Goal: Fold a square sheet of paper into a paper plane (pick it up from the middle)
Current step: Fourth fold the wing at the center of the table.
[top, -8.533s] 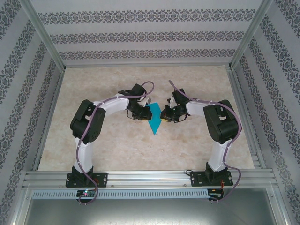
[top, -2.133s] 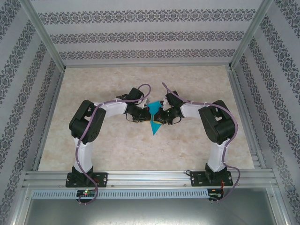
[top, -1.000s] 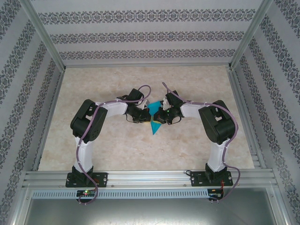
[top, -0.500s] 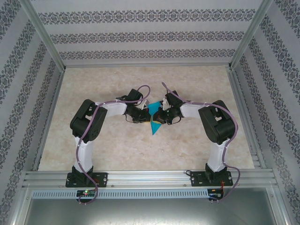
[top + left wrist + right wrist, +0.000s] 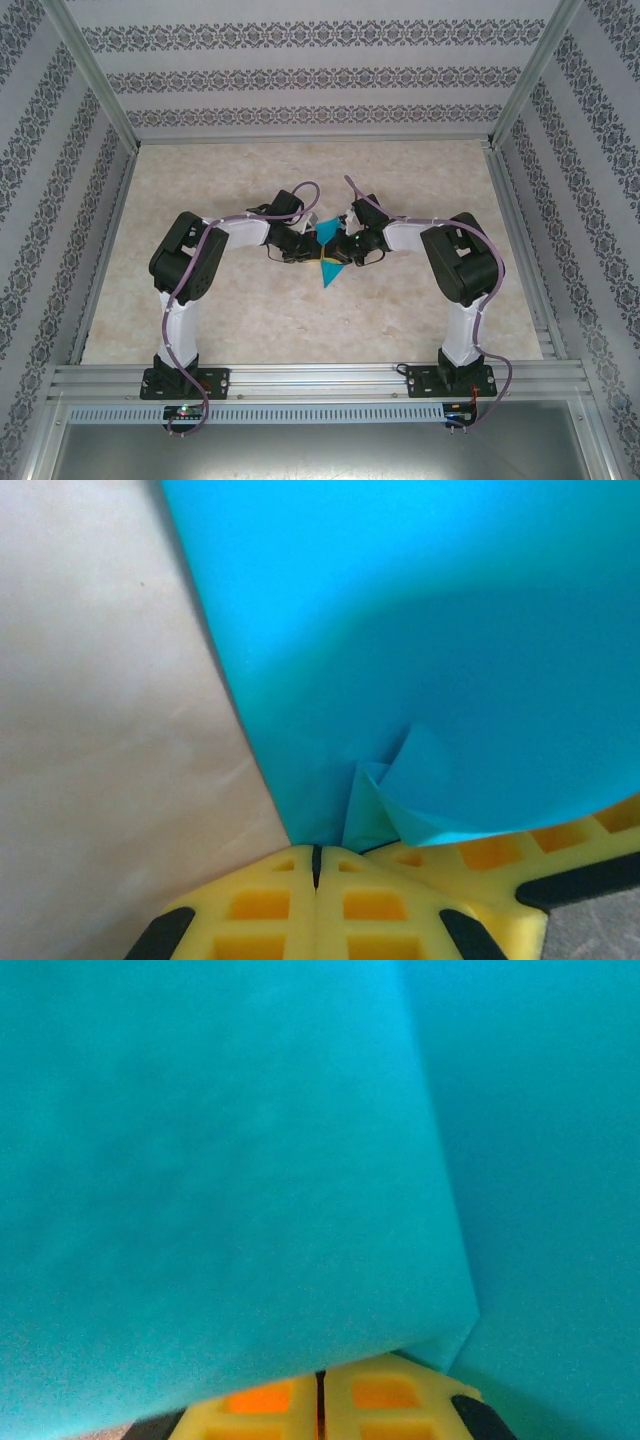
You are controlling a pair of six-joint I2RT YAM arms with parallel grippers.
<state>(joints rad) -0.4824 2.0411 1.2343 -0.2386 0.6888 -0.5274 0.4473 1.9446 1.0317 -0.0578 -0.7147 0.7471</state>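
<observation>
You've one plane point(image 5: 328, 268) over the table point(image 5: 420, 330), open room to every edge; left gripper point(image 5: 315, 868) and right gripper point(image 5: 320, 1390) both clamp it.

The pointed folded sheet of thin paper point(image 5: 420, 630) is plain turquoise-blue. The flat stone-look table point(image 5: 420, 180) is mottled cream-beige, and the surrounding panel walls point(image 5: 300, 60) carry grey floral stripes on white.

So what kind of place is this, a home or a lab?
Most likely a purpose-built robot test cell, not a home: an aluminium frame with wallpaper-patterned panels surrounds a marble-look table, and two arms, left and right, are bolted to a rail at its near edge.
</observation>
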